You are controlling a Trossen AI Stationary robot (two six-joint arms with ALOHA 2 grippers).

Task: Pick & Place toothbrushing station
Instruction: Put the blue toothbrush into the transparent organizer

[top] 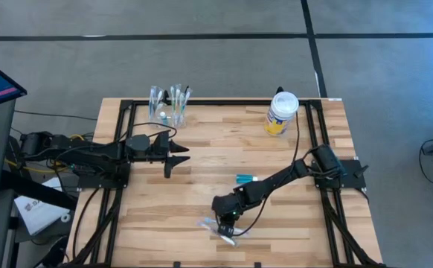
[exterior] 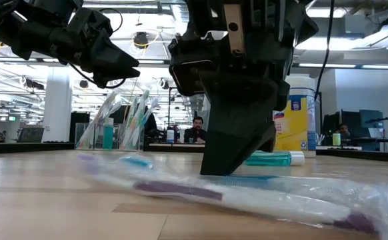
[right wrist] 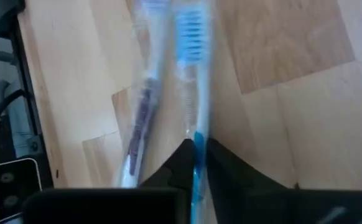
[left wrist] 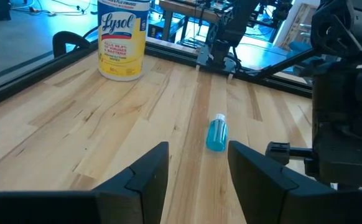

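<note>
Two toothbrushes in clear wrap (top: 218, 229) lie flat on the table near its near edge, one blue (right wrist: 192, 68), one purple (right wrist: 141, 109). My right gripper (top: 228, 225) stands over them, pointing steeply down, shut on the blue one. A small teal tube (top: 246, 179) lies on its side mid-table. A clear cup with several toothbrushes (top: 170, 108) stands at the far left. My left gripper (top: 176, 158) hovers open above the table's left half, aimed at the tube (left wrist: 217, 132) and touching nothing. My right gripper pinches the blue toothbrush's handle (right wrist: 196, 142) between its two fingertips (right wrist: 168, 174), through the clear wrap. The fingers come from above, slanting down, and the brush runs on away from them. The wrapped brush (exterior: 247, 197) lies on the table.
A white-lidded jar with a yellow label (top: 282, 113) stands at the far right of the table. Black rails (top: 120, 149) run along the left and right sides. Bare wood lies between the tube and the cup.
</note>
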